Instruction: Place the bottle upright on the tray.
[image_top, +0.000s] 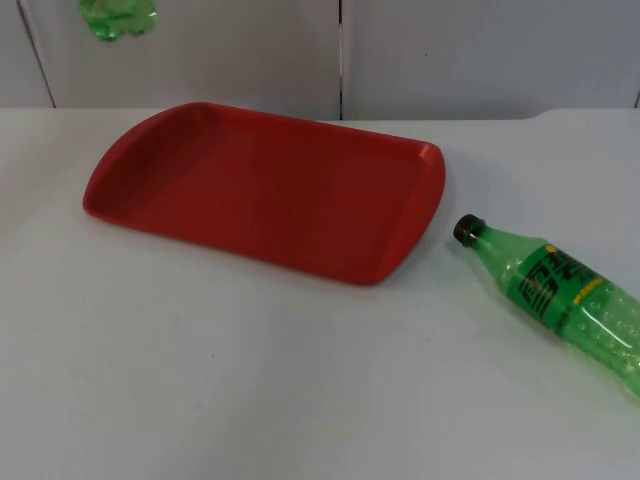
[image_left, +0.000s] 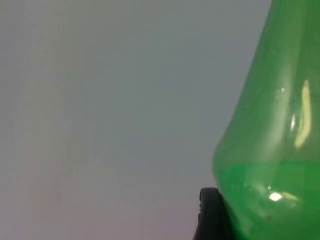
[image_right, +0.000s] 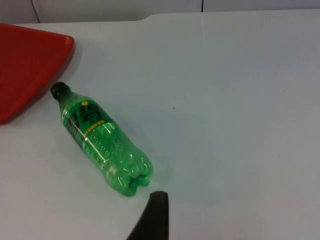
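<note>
A red tray (image_top: 150, 165) lies flat on the white table, left of the middle, and nothing is on it. A green plastic bottle (image_top: 560, 295) with a dark cap lies on its side to the right of the tray, cap toward the tray's right rim. The right wrist view looks down on this bottle (image_right: 102, 142) and the tray's corner (image_right: 30, 65), and my right gripper (image_right: 155, 220) hovers high above the table, in front of the bottle's base, apart from it. A second green bottle (image_top: 118, 18) hangs in the air at the far left before the wall. My left gripper is shut on that bottle (image_left: 270, 165), with a black fingertip (image_left: 211, 212) against it.
The grey partition wall (image_top: 450, 50) closes off the table behind the tray. Bare white table (image_top: 250, 380) stretches in front of the tray and around the lying bottle.
</note>
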